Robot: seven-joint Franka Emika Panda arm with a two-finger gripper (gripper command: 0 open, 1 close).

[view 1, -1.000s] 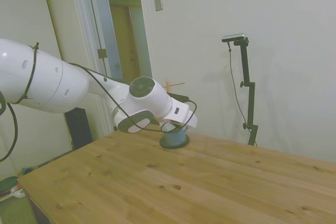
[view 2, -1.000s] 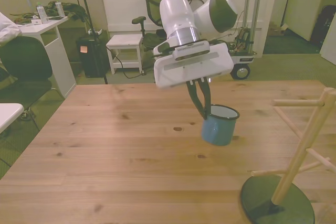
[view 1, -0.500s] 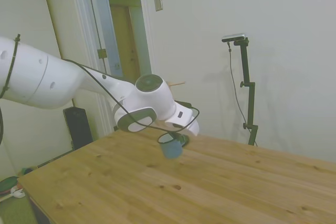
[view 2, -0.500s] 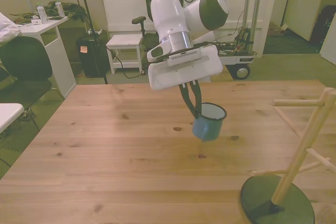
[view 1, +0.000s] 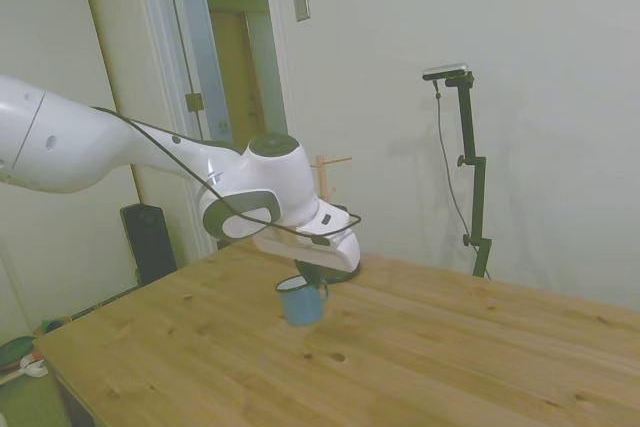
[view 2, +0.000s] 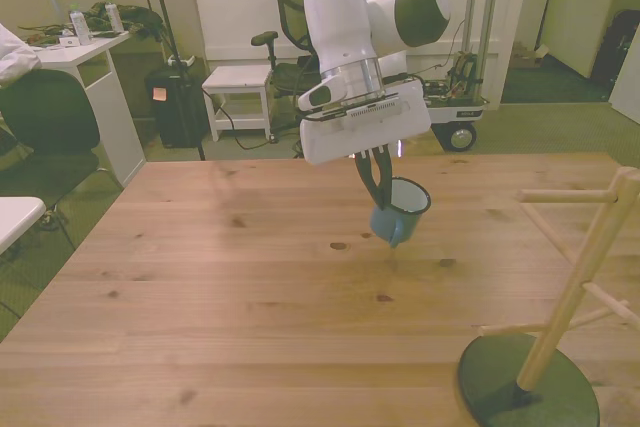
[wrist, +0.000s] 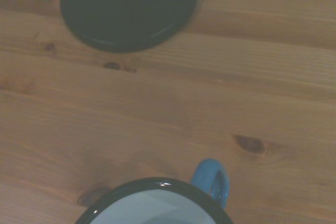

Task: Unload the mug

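A workshop room with a desk, an office chair and a doorway surrounds the wooden table [view 2: 200,277], whose planks fill most of the front view. The white arm [view 2: 375,7] reaches out over the table's middle. At the front view's right stands a wooden mug rack [view 2: 560,287] on a dark round base [view 2: 525,387] — its pegs are bare.

Over the last second the arm has carried the mug [view 2: 399,211] away from the rack: it hung nearer the rack and the near edge a second ago, and now sits further toward the table's far side and well apart from the rack. In the side view the mug [view 1: 300,299] has also come lower and hangs just above the boards, not yet touching, as far as the views show. Judged from that, the lifting-off is done and what remains is setting the mug down and letting go.

The gripper [view 2: 378,187] has its two dark fingers [view 2: 371,179] drawn close together, pinching the mug's wall at the rim, one finger inside and one outside. The mug hangs tilted from that pinch — its blue handle [wrist: 212,181] shows in the wrist view, with the rack's base [wrist: 128,9] beyond it.
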